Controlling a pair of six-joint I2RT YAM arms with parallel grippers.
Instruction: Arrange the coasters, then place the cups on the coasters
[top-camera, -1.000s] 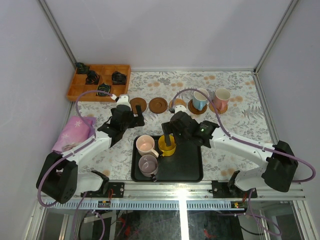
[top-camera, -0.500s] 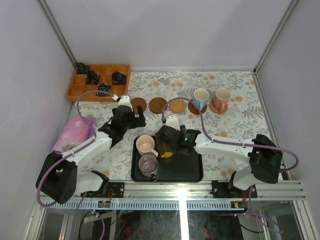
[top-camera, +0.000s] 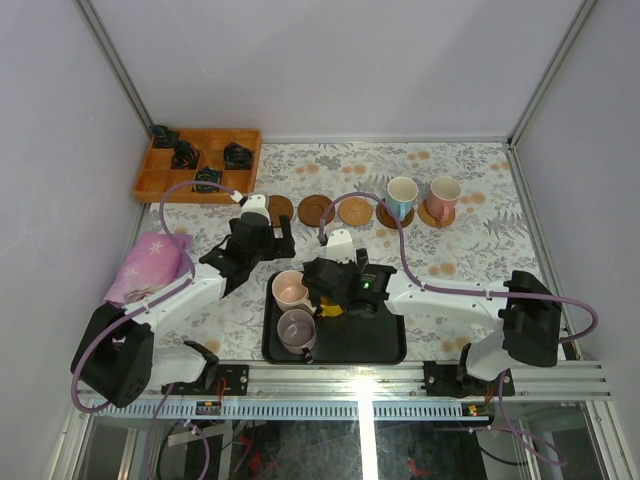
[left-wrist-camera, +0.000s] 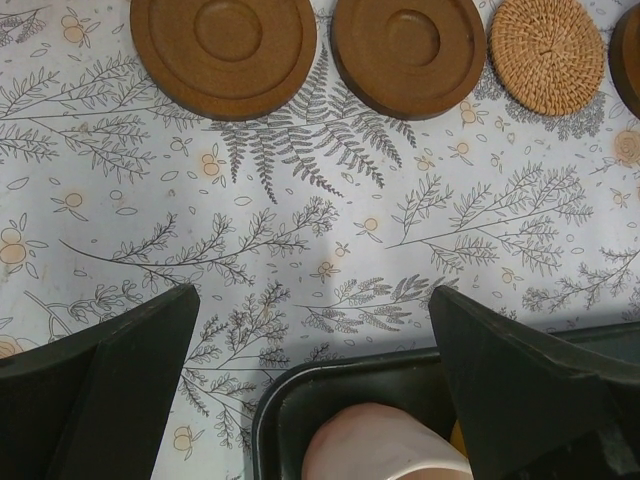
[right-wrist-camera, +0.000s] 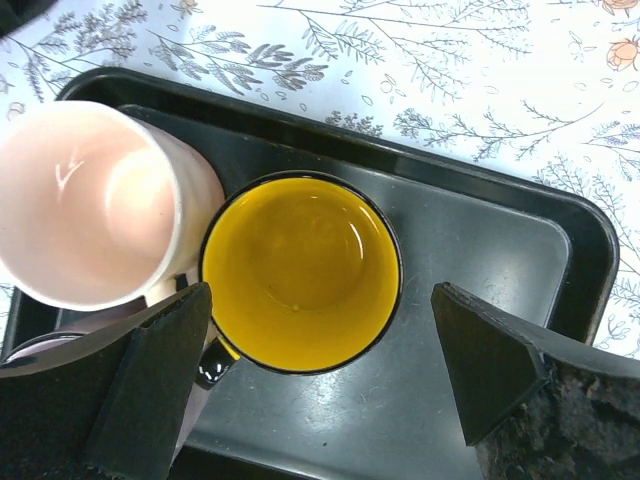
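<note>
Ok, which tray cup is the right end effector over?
The yellow cup, centred between the fingers of the right end effector; the pink cup sits outside.

Right arm (top-camera: 450, 293) moves a little left. Right gripper (right-wrist-camera: 320, 290) shifts slightly, staying over yellow cup (right-wrist-camera: 300, 270). Cup now sits below and between wide-spread jaws, clear of both, mostly hidden in top view. Middle coaster (top-camera: 355, 210) and blue-handled cup (top-camera: 402, 192), earlier part-covered by arm and cable (top-camera: 400, 235), now show almost whole, well beyond jaws. Left gripper (left-wrist-camera: 312, 300) creeps slightly right and nearer; tray (left-wrist-camera: 275, 400) corner now lies between its jaws.
</note>
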